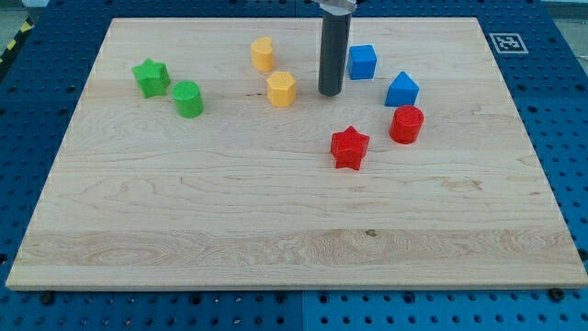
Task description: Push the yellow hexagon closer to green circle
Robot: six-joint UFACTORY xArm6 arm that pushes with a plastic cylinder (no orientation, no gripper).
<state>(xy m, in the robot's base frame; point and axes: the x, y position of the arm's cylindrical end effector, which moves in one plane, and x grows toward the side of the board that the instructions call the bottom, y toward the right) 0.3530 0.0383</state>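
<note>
The yellow hexagon [282,89] lies on the wooden board in the upper middle. The green circle [188,99] lies well to its left, with bare board between them. My tip [331,94] rests on the board just right of the yellow hexagon, a small gap apart. The tip is also close to the blue cube [362,62], which lies up and to its right; the rod partly hides the cube's left edge.
A second yellow block [263,54] lies up-left of the hexagon. A green star [151,77] lies up-left of the green circle. A blue house-shaped block [401,89], a red cylinder [406,124] and a red star [349,147] lie to the right.
</note>
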